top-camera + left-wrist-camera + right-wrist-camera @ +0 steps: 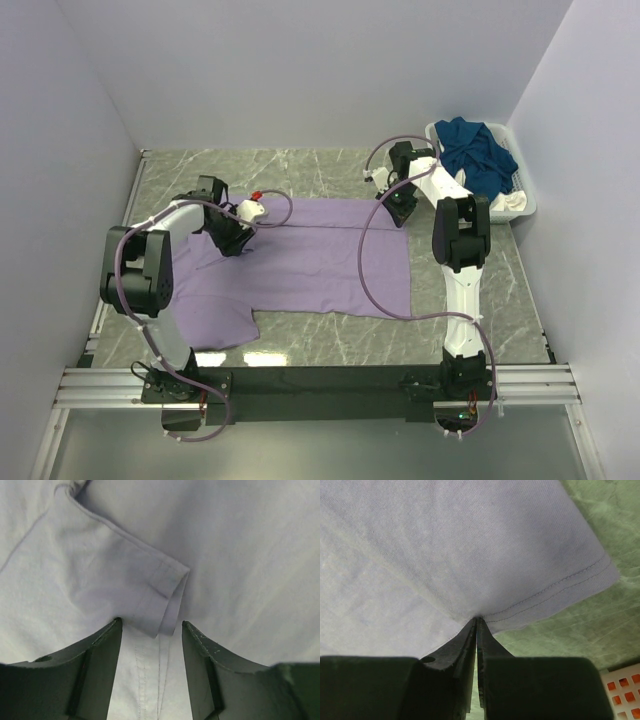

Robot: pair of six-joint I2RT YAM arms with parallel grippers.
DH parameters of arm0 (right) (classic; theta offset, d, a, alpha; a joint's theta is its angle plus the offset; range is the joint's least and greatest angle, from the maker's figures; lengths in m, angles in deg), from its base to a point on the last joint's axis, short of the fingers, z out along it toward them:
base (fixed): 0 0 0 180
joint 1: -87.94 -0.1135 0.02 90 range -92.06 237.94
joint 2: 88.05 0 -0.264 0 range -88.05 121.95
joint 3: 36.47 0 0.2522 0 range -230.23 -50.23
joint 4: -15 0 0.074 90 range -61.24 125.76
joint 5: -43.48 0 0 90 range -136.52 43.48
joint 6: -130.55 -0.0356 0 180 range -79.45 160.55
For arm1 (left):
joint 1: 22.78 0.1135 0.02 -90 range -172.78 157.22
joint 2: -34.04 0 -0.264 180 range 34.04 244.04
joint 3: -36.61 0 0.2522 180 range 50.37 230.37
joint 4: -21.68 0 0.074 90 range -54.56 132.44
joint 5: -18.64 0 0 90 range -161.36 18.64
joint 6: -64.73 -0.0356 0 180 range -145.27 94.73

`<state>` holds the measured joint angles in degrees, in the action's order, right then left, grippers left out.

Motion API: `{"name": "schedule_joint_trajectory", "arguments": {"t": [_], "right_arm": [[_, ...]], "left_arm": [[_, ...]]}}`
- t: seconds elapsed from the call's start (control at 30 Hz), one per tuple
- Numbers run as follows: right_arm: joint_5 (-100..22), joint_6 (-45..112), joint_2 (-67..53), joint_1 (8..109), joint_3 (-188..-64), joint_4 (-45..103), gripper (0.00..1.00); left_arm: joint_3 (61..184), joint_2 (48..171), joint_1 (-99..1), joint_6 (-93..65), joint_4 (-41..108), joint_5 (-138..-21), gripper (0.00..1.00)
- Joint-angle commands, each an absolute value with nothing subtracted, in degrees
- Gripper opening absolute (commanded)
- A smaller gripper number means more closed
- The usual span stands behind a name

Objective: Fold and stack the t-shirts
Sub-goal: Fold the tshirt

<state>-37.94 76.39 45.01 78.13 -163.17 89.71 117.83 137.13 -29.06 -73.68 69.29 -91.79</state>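
The left arm (135,270) rises from the lower left with its elbow bent and reaches toward centre left. The left end effector (150,630) points down, jaws apart. The right arm (460,235) runs up the right side and doubles back. The right end effector (477,620) is pinched tight on the shirt (445,545) hem.

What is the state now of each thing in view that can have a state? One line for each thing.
lilac t-shirt: lying flat on the table, partly folded, one sleeve turned inward.
teal t-shirt: crumpled, unfolded, in the basket.
basket: upright at the table's far right corner, holding cloth.
left gripper: open, jaws either side of the folded sleeve cuff.
right gripper: shut on the lilac t-shirt's hem edge.
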Motion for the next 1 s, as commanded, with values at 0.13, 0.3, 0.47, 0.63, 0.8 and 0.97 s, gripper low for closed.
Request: {"name": "schedule_joint_trajectory", "arguments": {"t": [0.13, 0.3, 0.47, 0.63, 0.8, 0.97], "right_arm": [[-38.79, 76.59, 44.58, 78.44, -163.43, 89.84, 0.1], [-38.96, 76.68, 44.67, 78.62, -163.61, 89.76, 0.1], [-39.05, 76.85, 44.49, 78.8, -163.61, 89.84, 0.09], [-39.05, 77.03, 43.79, 78.88, -163.08, 89.58, 0.08], [-38.79, 77.03, 44.05, 78.97, -163.34, 89.67, 0.09], [-38.96, 76.94, 43.88, 79.06, -164.4, 89.67, 0.08]], "left_arm": [[118.49, 136.96, -30.6, -72.12, 66.73, -89.3, 0.47], [119.54, 137.05, -30.6, -73.26, 69.36, -89.9, 0.19], [121.47, 134.94, -30.51, -75.89, 76.21, -94.12, 0.01], [123.67, 134.41, -30.51, -77.83, 84.38, -98.25, 0.01], [123.59, 136.26, -30.51, -76.69, 83.97, -97.21, 0.06], [125.6, 137.84, -27.79, -75.2, 84.65, -99.99, 0.46]]}}
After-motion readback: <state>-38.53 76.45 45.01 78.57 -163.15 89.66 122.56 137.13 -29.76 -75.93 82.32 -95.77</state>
